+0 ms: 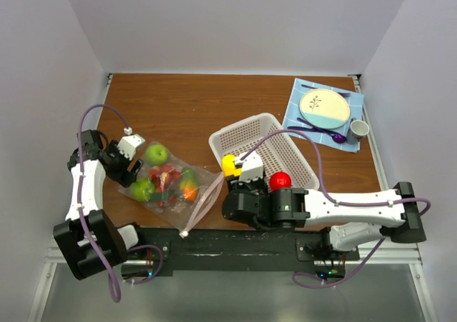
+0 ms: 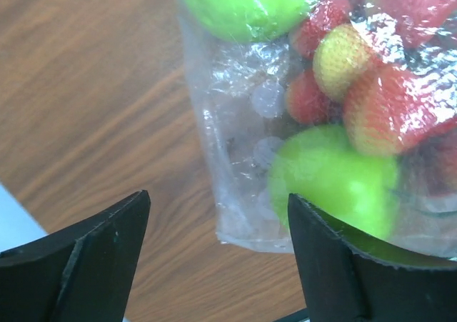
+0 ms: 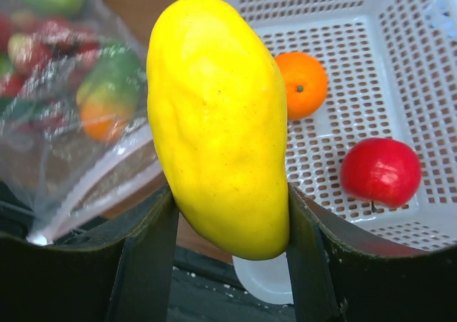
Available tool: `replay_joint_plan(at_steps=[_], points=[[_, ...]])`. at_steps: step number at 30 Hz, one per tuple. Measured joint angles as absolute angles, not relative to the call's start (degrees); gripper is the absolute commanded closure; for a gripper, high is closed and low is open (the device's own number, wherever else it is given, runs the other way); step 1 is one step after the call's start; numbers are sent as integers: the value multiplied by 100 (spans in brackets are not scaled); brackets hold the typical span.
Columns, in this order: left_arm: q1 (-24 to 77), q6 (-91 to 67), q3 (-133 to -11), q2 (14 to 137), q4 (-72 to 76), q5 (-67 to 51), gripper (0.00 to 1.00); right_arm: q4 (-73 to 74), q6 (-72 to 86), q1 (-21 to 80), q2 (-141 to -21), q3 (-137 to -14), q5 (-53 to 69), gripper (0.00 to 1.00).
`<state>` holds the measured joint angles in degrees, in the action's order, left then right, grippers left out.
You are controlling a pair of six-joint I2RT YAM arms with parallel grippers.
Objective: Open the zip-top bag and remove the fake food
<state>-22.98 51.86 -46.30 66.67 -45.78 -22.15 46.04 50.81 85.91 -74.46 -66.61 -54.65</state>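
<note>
left gripper (image 2: pixel 218 204): jaws released and spread wide, nothing between the pads. they sit just near of the left corner of the zip-top bag (image 2: pixel 235 122), apart from the plastic.
right gripper (image 3: pixel 230 193): jaws clenched on a yellow fruit (image 3: pixel 218 122), gripped around its lower half, stem end up. the fruit hangs above the near left corner of the white basket (image 3: pixel 371 72).

overhead:
- zip-top bag (image 1: pixel 171 186) lies flat on the wooden table (image 1: pixel 200 101), left of centre, between the two grippers. its zip strip (image 1: pixel 203 204) runs along the right edge, slanting toward the near side. cannot tell whether the zip is parted.
- in the bag: two green apples (image 2: pixel 335 179) at the left end, red pieces (image 2: pixel 400 108) beside them, an orange-and-green piece (image 3: pixel 107 101) toward the right.
- basket (image 1: pixel 243 133) sits just right of the bag, holding a red apple (image 3: pixel 380 170) and an orange (image 3: pixel 303 83), apart from each other.
</note>
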Motion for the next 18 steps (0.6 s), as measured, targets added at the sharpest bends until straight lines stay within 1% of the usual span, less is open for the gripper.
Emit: replay_joint_plan(at_steps=[1, 2, 4, 5, 6, 7, 8, 9, 10, 11, 12, 13, 14, 16, 18], points=[[-2298, 5183, -4574, 6702, -4532, -2213, 13, 4711, 5188, 8545, -7400, -6711, -5612, 92], [-2298, 5183, -4532, 6746, -4501, -2213, 13, 4853, 5312, 8495, -7384, -6744, -5741, 79], [-2298, 5162, -4434, 6895, -4407, -2215, 13, 5238, 5614, 8342, -7435, -6753, -5927, 61], [-2298, 5159, -4366, 6980, -4338, -2215, 16, 5395, 5739, 8259, -7481, -6746, -5972, 41], [-2298, 5157, -4305, 7048, -4283, -2213, 17, 5572, 5867, 8167, -7557, -6731, -6029, 30], [-2298, 5155, -4248, 7105, -4241, -2213, 19, 5749, 5992, 8064, -7655, -6696, -6075, 24], [-2298, 5153, -4219, 7137, -4224, -2213, 23, 5876, 6082, 8009, -7734, -6665, -6101, 17], [-2298, 5151, -4198, 7179, -4211, -2220, 26, 5986, 6173, 7977, -7797, -6637, -6136, 13], [-2298, 5146, -4195, 7212, -4202, -2244, 30, 6108, 6235, 7970, -7863, -6611, -6178, 11], [-2298, 5135, -4195, 7225, -4187, -2263, 42, 6184, 6287, 7972, -7918, -6604, -6198, 11], [-2298, 5131, -4195, 7231, -4178, -2300, 50, 6254, 6316, 7972, -7961, -6604, -6222, 11], [-2298, 5094, -4198, 7231, -4180, -2357, 62, 6302, 6333, 7977, -7996, -6606, -6233, 12], [-2298, 5059, -4200, 7231, -4182, -2408, 84, 6337, 6340, 7985, -8027, -6606, -6248, 15], [-2296, 5024, -4204, 7234, -4178, -2495, 98, 6335, 6300, 8031, -8053, -6606, -6274, 19], [-2296, 4919, -4224, 7234, -4154, -2552, 100, 6237, 6176, 8158, -8062, -6613, -6342, 28]])
